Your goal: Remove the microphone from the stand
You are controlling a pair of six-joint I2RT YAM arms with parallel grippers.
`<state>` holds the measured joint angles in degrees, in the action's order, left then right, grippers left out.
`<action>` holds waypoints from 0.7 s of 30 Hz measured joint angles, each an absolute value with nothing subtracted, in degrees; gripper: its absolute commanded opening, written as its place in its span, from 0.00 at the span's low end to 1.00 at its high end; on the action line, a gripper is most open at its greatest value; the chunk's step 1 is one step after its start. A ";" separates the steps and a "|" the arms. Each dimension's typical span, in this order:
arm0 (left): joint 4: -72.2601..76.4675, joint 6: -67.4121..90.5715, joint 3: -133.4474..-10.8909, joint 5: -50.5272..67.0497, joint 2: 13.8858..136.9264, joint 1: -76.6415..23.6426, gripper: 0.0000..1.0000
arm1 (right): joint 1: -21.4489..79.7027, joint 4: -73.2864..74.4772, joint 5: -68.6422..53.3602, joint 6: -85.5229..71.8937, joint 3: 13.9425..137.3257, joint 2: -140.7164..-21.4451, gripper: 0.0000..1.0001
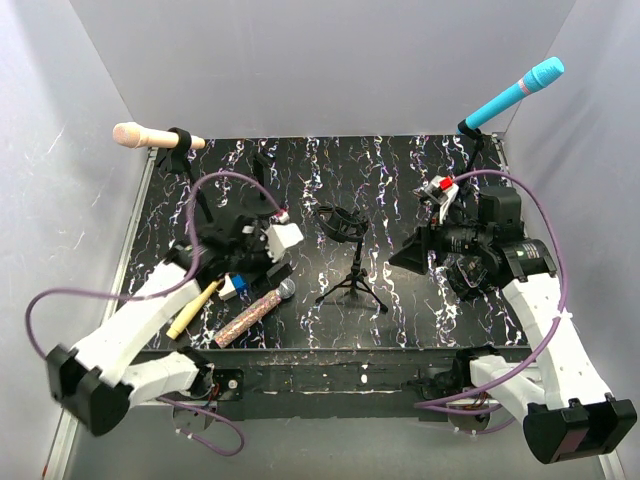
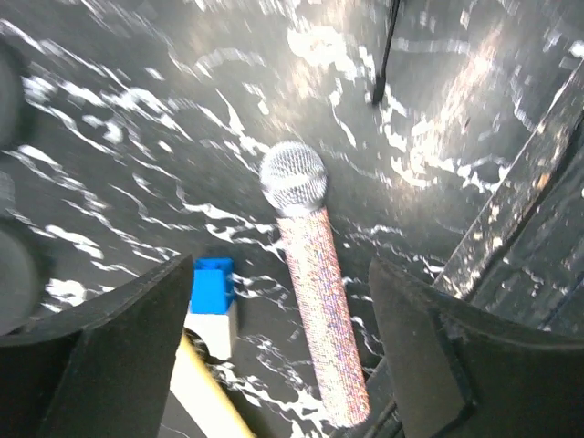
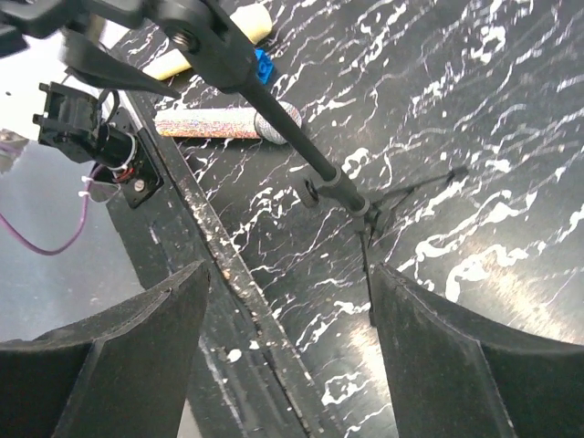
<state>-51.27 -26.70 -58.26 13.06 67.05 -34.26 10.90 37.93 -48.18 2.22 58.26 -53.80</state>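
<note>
Mic (image 2: 315, 338): lay flat on the table (image 1: 400, 180) close to the front edge, left of centre. Its glitter handle pointed toward the edge and its mesh head toward the stand. It was off the stand and apart from it.
Left gripper (image 2: 283, 265): hung just above the mic with jaws open, one finger on each side of the handle. Neither finger touched the handle.
Stick (image 1: 195, 310): cream, lying slanted just left of the mic.
Block (image 2: 213, 306): blue and white, beside the stick's far end, between stick and mic and near the left finger.
Stand (image 1: 352, 270): a black tripod upright at the middle of the table, with a clip on top and its feet spread. One foot was near the mic's head.
Right gripper (image 3: 290, 269): right of the stand and facing it, well apart from it. Its jaws were wide open and gripped nothing.
Pink mic (image 1: 135, 134): sat in a clip at the back left corner, head pointing left.
Blue mic (image 1: 520, 90): sat at the back right corner, tilted up and to the right.
</note>
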 measured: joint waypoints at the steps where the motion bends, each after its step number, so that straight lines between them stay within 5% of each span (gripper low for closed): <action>1: -50.11 -26.65 -58.26 13.39 63.72 -34.26 0.85 | 11.27 37.01 -48.27 3.22 58.26 -53.82 0.79; 8: -37.95 -29.56 -60.97 12.40 47.31 -34.28 0.89 | 17.54 32.47 -49.69 11.14 58.50 -56.03 0.79; 21: -31.16 -56.73 -77.03 30.26 60.23 -34.33 0.85 | 21.08 31.48 -49.82 12.56 58.74 -59.64 0.79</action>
